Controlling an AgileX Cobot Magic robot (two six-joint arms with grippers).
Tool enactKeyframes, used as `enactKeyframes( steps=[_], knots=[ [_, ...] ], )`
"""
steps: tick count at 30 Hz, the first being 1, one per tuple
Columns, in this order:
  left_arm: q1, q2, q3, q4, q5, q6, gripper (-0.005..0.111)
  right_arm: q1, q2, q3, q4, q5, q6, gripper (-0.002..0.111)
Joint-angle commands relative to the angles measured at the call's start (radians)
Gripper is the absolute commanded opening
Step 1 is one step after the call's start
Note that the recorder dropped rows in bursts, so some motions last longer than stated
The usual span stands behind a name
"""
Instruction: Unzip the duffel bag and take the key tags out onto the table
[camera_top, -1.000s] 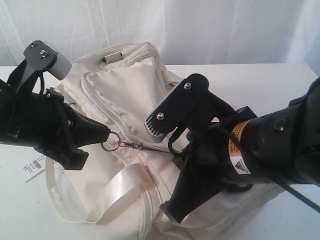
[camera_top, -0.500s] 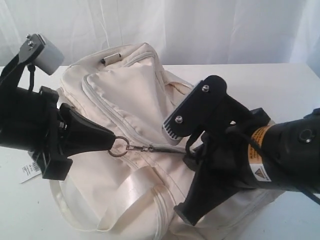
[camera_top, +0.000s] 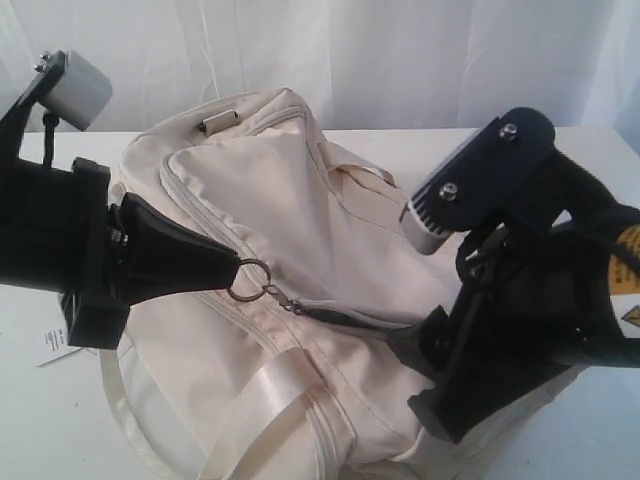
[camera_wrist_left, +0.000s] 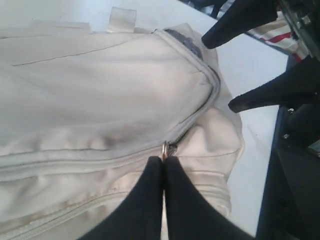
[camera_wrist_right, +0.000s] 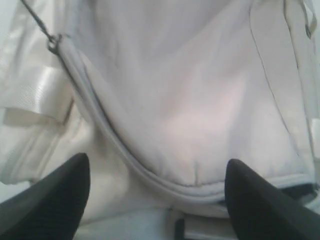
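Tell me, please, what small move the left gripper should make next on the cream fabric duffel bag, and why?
Probably pull the left gripper back along the zip line: it is shut on the metal pull ring, the cream fabric duffel bag looks mostly closed, and no key tags show.

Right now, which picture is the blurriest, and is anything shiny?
Right wrist view: blurriest, the duffel bag soft and the open right gripper showing its fingers as dark blobs. Left wrist view: sharper on the zip pull the left gripper pinches. Exterior view: webbing strap gleams, curtain very bright.
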Motion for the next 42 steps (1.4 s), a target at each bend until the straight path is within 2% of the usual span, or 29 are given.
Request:
enactKeyframes(
  steps=[1, 5, 9, 14, 17, 23, 29, 31, 37, 42],
  knots=[
    [0.002, 0.028, 0.001, -0.128, 0.095, 0.079, 0.0, -0.004, -0.01, -0.009, 0.128, -0.058, -0.087, 0.07],
    [0.002, 0.055, 0.001, -0.206, 0.138, 0.134, 0.0, -0.002, -0.008, -0.009, 0.27, -0.1, -0.241, 0.07],
    [0.002, 0.073, 0.001, -0.264, 0.163, 0.174, 0.0, -0.002, -0.006, -0.004, 0.317, -0.191, -0.316, 0.07],
    [0.002, 0.074, 0.001, -0.265, 0.19, 0.183, 0.0, -0.002, 0.031, 0.002, 0.341, -0.28, -0.385, 0.07],
    [0.002, 0.074, 0.001, -0.265, 0.19, 0.183, 0.0, -0.002, 0.098, 0.002, 0.423, -0.32, -0.522, 0.07],
    [0.002, 0.074, 0.001, -0.258, 0.19, 0.183, 0.0, -0.002, 0.138, 0.002, 0.423, -0.476, -0.553, 0.07],
    [0.002, 0.074, 0.001, -0.258, 0.19, 0.183, 0.0, -0.002, 0.182, 0.002, 0.426, -0.491, -0.556, 0.07],
    [0.002, 0.074, 0.001, -0.256, 0.19, 0.183, 0.0, -0.002, 0.2, 0.002, 0.433, -0.496, -0.556, 0.066],
    [0.002, 0.074, 0.001, -0.246, 0.19, 0.183, 0.0, -0.002, 0.196, 0.002, 0.468, -0.504, -0.553, 0.041],
    [0.002, 0.074, 0.001, -0.246, 0.19, 0.183, 0.0, -0.002, 0.196, 0.002, 0.48, -0.483, -0.553, 0.038]
  ],
)
